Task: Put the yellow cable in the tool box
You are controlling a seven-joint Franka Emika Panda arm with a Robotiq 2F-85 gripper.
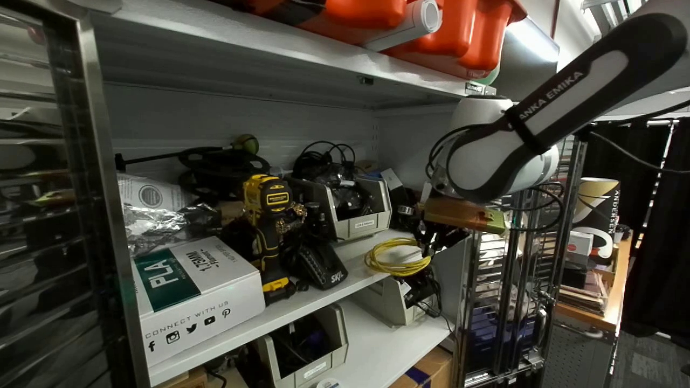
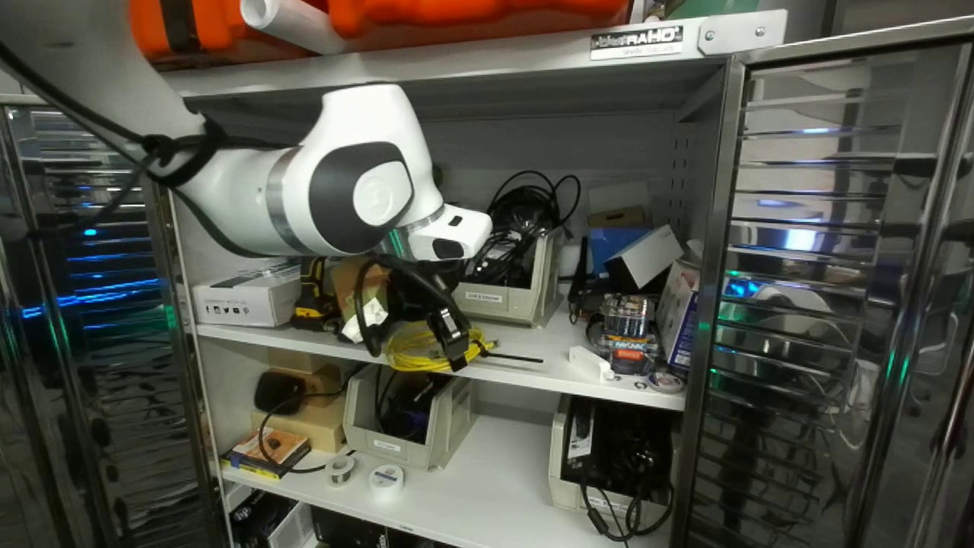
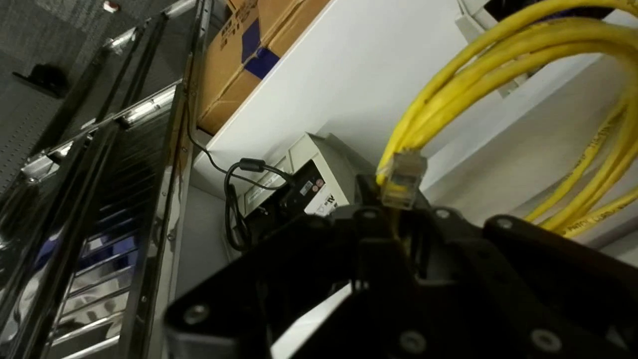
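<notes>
"Where was the yellow cable [image 1: 399, 268]?"
"The tool [image 3: 396, 205] pinched it, the loose coil spreading out just beside."
"What was it like?"
"Smooth, printed cord in rounded loops; one end had a clear, boxy plug [image 3: 404, 178]."

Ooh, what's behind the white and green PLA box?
In an exterior view, crinkly silver wrapping shows behind the PLA box, with white printed packaging above the silver. The box hides the wrapping's lower part, so I can't tell what lies down low there.
</notes>
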